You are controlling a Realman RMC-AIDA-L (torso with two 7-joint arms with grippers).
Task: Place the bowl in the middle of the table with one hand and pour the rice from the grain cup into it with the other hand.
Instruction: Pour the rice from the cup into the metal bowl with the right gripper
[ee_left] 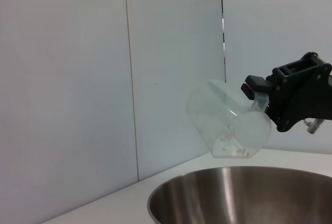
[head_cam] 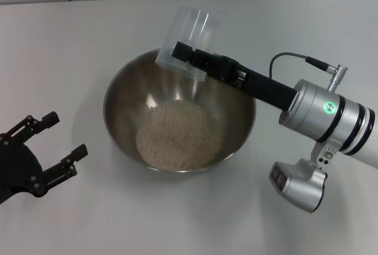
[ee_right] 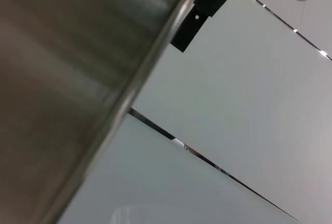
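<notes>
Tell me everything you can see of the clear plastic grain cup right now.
The clear, rounded-square plastic grain cup is held tipped in the right gripper, above the far rim of the large stainless-steel bowl. It looks nearly empty; a few grains cling inside. Rice lies heaped in the bowl.

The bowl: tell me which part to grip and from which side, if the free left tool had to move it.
Grip the bowl by its thin rolled rim on the robot's left. The wall is wide, smooth and curved, so only the rim fits between fingers. That side faces the open left tool, while the right tool holds the tilted grain cup over the far rim. Keep it level: rice is heaped inside.
</notes>
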